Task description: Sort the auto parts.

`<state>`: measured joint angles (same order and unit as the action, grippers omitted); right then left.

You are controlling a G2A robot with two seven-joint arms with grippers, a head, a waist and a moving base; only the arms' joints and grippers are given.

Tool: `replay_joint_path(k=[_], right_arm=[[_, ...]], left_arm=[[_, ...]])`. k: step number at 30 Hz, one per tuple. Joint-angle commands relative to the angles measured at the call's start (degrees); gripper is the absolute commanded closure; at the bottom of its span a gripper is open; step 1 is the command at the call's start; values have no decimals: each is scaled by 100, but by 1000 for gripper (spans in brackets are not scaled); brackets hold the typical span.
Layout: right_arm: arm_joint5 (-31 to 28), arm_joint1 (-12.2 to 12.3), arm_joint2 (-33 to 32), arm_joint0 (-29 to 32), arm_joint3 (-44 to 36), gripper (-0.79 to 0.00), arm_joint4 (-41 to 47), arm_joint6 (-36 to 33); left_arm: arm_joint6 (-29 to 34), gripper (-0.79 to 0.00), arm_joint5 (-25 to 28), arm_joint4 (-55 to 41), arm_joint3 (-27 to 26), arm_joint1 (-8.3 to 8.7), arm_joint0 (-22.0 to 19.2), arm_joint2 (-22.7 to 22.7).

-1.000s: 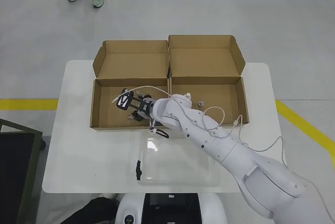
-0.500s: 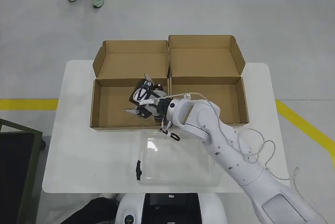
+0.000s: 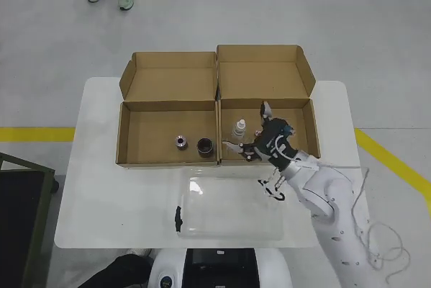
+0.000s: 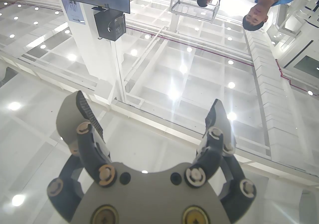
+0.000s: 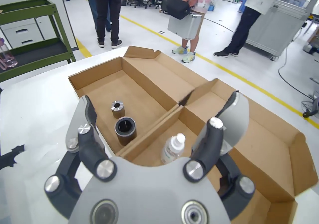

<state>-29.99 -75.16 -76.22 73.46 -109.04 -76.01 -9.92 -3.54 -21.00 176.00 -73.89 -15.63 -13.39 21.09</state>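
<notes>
Trouble is most likely around the small white bottle (image 5: 173,149). It stands upright well below the wide-spread, empty jaws of the right gripper (image 5: 162,103) and closer to one finger than the other. It looks light and narrow, so a low pass could clip its cap and tip it over inside its cardboard box (image 5: 274,140). A tiny metal part (image 3: 258,132) sits near the bottle under the same jaws and could get knocked along too. The shared cardboard wall (image 5: 159,116) runs beneath the gap between the fingers. A low pass could catch that wall and drag both boxes, shifting the parts already sorted. Beyond the far finger, in the neighbouring box (image 5: 139,85), a large dark sleeve (image 5: 125,130) and a smaller slotted sleeve (image 5: 118,108) stand near each other and could be toppled by such a jolt. A black piece (image 3: 178,216) lies at the edge of the clear tray (image 3: 233,212), well behind the jaws, and reaching it probably means crossing the box's front wall, so a low path could snag there. The left gripper (image 4: 148,100) points at the ceiling with its jaws wide and empty.
</notes>
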Motion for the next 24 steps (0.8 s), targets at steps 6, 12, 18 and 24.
replay_joint_path(k=[6, 12, 18, 24], right_arm=[[-47, 134, -910, 953, -198, -785, -187, 850], [-139, 220, -1528, 1572, -219, -785, -280, 1445], [11, 274, -2067, 2013, -255, -785, -220, 1618], [154, 299, -2306, 2236, -274, -785, -4, 1410]], left_arm=[[0, -785, 0, 0, 0, 0, 0, 0], [0, -785, 0, 0, 0, 0, 0, 0], [0, -785, 0, 0, 0, 0, 0, 0], [0, -785, 0, 0, 0, 0, 0, 0]])
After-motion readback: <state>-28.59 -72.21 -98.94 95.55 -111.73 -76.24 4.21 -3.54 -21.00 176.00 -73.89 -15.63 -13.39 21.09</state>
